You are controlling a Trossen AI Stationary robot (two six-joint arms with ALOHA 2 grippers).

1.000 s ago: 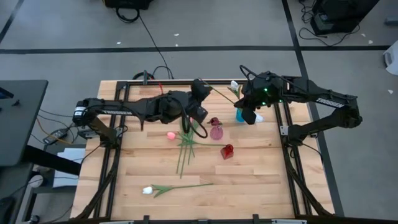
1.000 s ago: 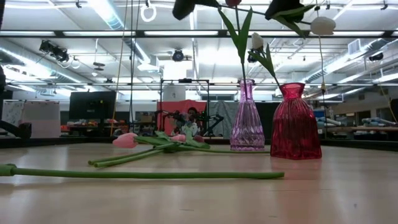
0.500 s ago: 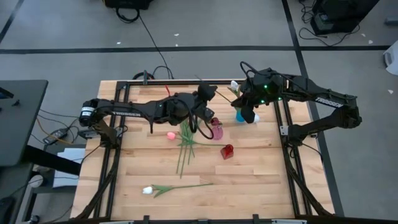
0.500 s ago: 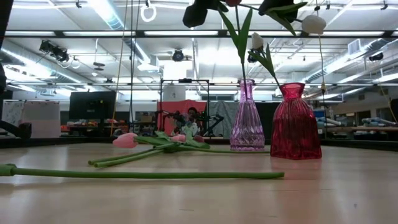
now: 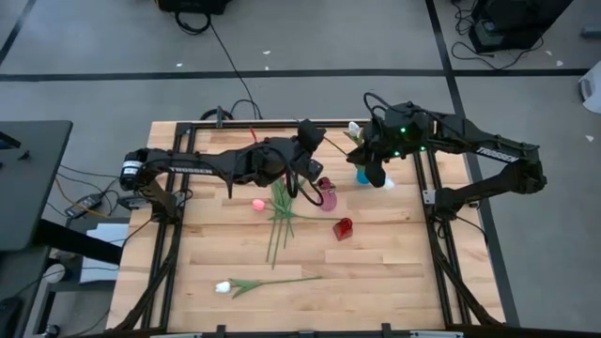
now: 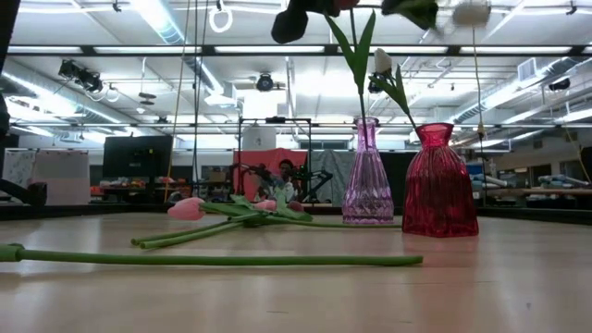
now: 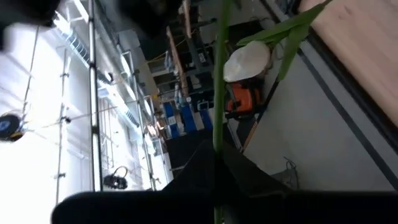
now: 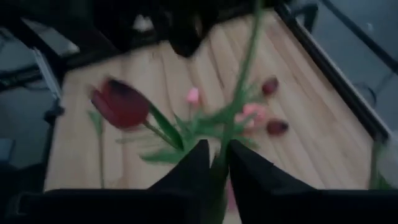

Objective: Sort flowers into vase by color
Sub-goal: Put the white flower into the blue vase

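Shifted slightly over pink vase [image 5: 327, 197]; left end effector clamps a tulip stem as the right one opens, next needing lowering into matching vase.

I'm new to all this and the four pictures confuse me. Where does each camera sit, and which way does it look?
High view: above the table, looking straight down; shows both arms.
Low view: at tabletop height, looking level across; pink vase and red vase ahead.
Left wrist view: on the left arm, past the left gripper shut on a white flower.
Right wrist view: on the right arm, past the right gripper opening around a green stem.
Shared: high and low views both show the lying flower.
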